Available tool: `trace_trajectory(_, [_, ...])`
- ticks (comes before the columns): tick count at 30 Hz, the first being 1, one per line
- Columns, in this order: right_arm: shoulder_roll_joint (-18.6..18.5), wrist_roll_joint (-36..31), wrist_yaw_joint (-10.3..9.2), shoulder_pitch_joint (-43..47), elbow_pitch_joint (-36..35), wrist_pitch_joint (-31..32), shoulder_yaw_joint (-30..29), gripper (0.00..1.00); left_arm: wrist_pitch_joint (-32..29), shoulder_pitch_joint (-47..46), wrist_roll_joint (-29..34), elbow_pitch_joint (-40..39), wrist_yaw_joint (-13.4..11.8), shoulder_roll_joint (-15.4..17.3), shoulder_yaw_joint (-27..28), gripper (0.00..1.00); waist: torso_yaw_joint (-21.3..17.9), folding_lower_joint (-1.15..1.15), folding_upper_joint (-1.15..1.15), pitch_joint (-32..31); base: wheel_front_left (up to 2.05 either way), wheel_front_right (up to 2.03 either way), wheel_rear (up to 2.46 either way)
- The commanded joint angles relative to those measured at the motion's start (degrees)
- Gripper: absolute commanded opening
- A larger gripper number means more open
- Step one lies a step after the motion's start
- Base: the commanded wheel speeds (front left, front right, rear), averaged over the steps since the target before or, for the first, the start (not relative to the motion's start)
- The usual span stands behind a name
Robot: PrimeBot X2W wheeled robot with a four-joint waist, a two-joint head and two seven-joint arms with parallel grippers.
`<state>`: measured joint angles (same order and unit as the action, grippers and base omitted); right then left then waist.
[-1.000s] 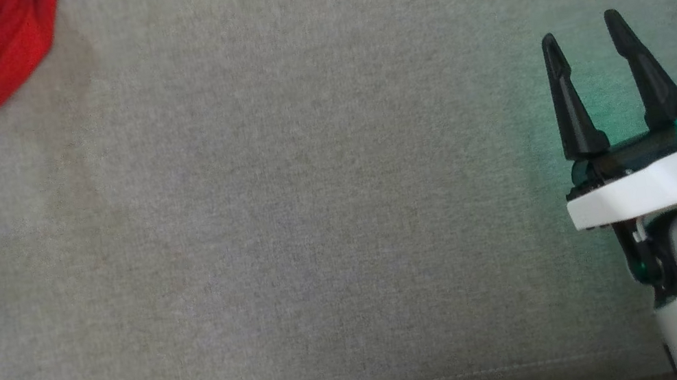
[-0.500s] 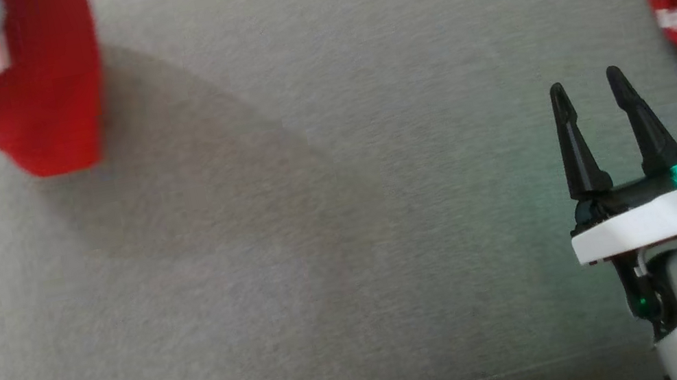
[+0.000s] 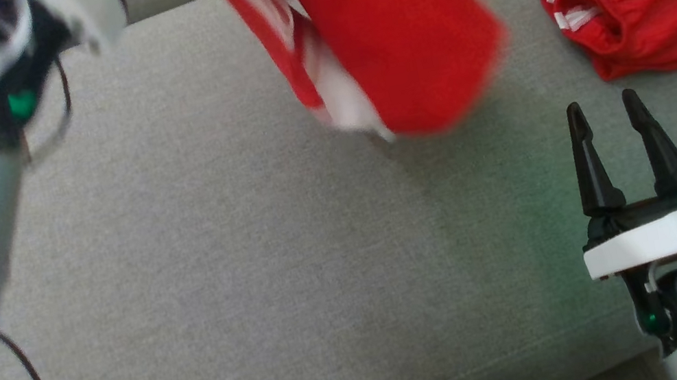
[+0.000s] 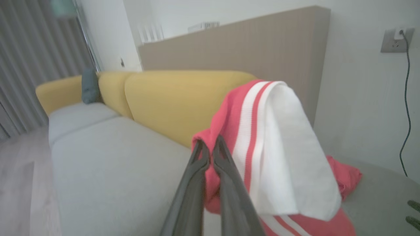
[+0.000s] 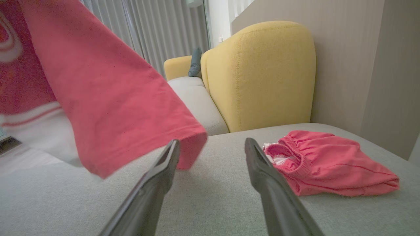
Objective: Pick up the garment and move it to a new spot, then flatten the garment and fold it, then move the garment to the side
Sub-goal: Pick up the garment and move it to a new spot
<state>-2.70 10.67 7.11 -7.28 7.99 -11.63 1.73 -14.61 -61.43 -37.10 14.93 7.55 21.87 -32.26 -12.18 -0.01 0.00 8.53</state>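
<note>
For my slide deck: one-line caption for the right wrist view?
Open right gripper over the grey sofa seat; a red garment hangs ahead, a red bundle lies on the seat.

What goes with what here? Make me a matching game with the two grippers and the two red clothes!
Things:
1. left gripper
2. right gripper
3. striped garment
4. red shorts

States:
A. lying crumpled on the grey cushion
B. open, holding nothing
C. hanging in the air
D. shut on cloth

Pairs: 1-D, 2-B, 3-C, 4-A
</note>
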Motion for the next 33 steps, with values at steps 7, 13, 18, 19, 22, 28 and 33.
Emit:
trace_trajectory(7, [-0.2,0.1,0.37,-0.8,-1.9,-0.4,1.7,1.0,-1.9,15.7,-2.9,5.8,-1.4,5.6,0.2,0.0,1.1,0.01,0.0,2.6,0.0,0.0,0.0])
trace_trajectory(13, [-0.2,0.2,0.37,-1.7,-1.6,-0.5,2.5,1.0,1.9,20.6,-4.3,13.7,-3.1,5.4,1.5,0.0,1.7,0.01,0.0,4.5,0.0,0.0,0.0])
trace_trajectory(18, [-0.2,-0.1,0.37,-1.7,-1.2,-0.4,2.5,1.0,6.2,21.4,-3.8,16.9,-3.6,4.8,2.1,1.0,2.4,0.01,0.0,4.4,0.0,0.0,0.0])
trace_trajectory(19, [-0.2,-0.2,0.37,-1.8,-1.0,-0.4,2.4,1.0,7.6,21.4,-3.4,17.3,-3.6,4.6,2.0,1.0,2.7,0.01,0.0,4.3,0.0,0.0,0.0])
trace_trajectory(22, [-0.2,-0.6,0.37,-1.8,-0.6,-0.2,2.2,1.0,11.9,21.9,-2.6,17.7,-3.8,3.8,2.2,1.0,3.6,0.01,0.0,3.4,0.0,0.0,0.0])
trace_trajectory(28, [-0.2,-1.0,0.37,-1.1,-0.2,0.3,2.1,1.0,21.4,25.4,-0.1,15.4,-5.2,2.8,2.0,1.0,5.6,0.01,0.0,0.7,0.0,0.0,0.0])
trace_trajectory(33, [-0.2,-1.4,0.37,0.0,0.3,0.6,1.5,1.0,26.9,32.1,-0.1,10.0,-8.6,1.6,3.0,1.0,7.5,0.01,0.0,-2.5,0.0,0.0,0.0])
